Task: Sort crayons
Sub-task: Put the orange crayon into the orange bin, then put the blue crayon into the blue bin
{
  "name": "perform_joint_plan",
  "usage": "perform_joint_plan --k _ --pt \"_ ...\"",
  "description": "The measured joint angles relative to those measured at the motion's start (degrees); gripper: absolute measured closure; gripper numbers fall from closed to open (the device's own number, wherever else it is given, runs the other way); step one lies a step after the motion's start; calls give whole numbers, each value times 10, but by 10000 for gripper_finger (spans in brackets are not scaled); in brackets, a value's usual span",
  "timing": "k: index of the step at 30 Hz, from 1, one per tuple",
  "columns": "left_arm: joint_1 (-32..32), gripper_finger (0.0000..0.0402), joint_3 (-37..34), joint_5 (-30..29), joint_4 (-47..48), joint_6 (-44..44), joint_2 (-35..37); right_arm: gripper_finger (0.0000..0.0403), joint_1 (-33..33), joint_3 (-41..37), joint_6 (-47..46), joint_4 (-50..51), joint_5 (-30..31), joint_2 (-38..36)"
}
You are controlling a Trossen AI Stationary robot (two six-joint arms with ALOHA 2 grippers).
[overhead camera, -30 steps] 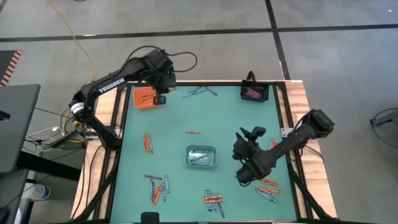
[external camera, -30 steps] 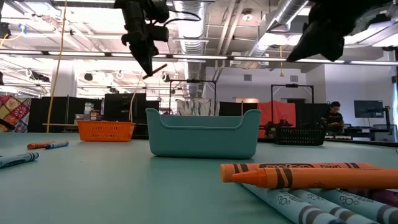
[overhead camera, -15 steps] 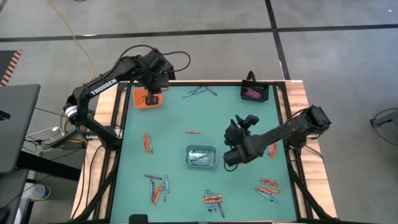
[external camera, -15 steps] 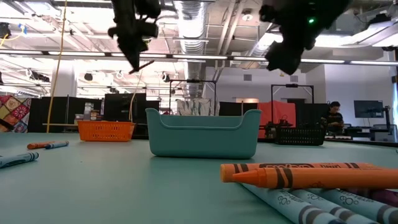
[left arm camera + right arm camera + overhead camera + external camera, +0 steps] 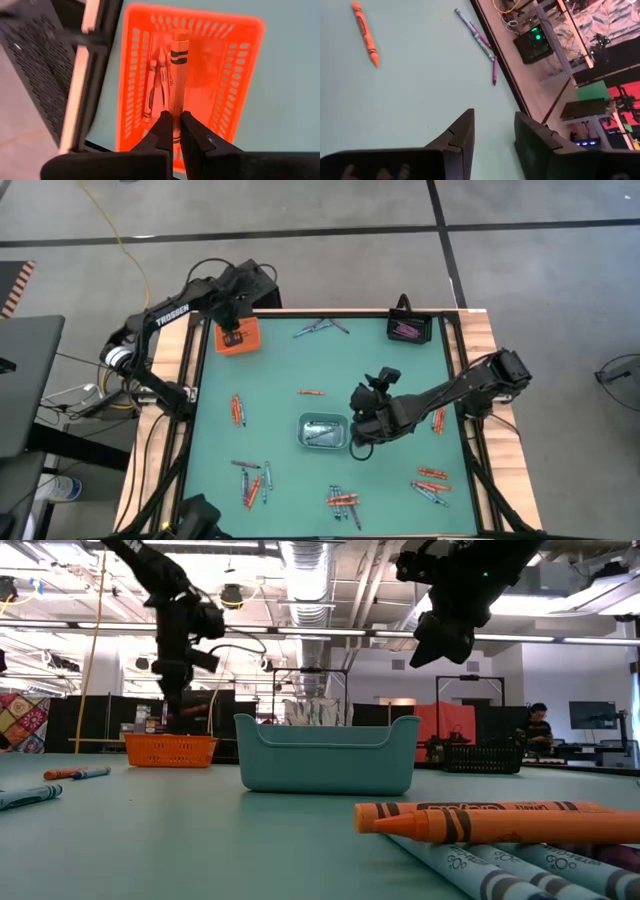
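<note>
Green and wood-edged, the worktop (image 5: 400, 380) still carries most of the thin wax crayons (image 5: 342, 501) in loose clusters. Some already lie in the orange slotted plastic tray (image 5: 238, 338), the teal tray (image 5: 323, 432) and the black tray (image 5: 409, 330). Above the orange tray, the left hand (image 5: 173, 131) is clenched on an orange crayon (image 5: 176, 75). Beside the teal tray, the right hand (image 5: 492, 145) is released, empty.

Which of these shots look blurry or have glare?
Left wrist view: the held orange crayon is sharp while the orange tray behind it is soft. Low view: the nearest crayons fill the foreground, ceiling lights glare. High view: evenly lit.
</note>
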State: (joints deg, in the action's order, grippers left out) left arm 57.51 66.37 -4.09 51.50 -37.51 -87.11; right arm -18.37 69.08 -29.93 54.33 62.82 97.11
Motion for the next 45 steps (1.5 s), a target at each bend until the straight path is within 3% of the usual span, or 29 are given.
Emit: perform_joint_plan --k 5,13,18,24,30,37,45 --pt "16 401 -9 26 -25 14 -2 262 0 0 0 -12 -15 0" --pt "23 393 -6 2 -20 53 -54 262 -17 0 0 -31 -23 0" --pt "23 342 -7 -27 -15 71 -82 262 -34 0 -15 -12 -47 0" --pt "21 272 -6 -23 -15 80 -83 262 -53 0 -113 103 -82 0" --pt "9 250 -6 -7 -15 108 -65 262 -78 0 -205 210 -167 0" --pt "-64 249 -6 69 -39 137 -13 262 -136 0 -207 218 -281 0" --pt "-227 248 -6 89 -87 166 10 262 -256 0 -243 199 -352 0"
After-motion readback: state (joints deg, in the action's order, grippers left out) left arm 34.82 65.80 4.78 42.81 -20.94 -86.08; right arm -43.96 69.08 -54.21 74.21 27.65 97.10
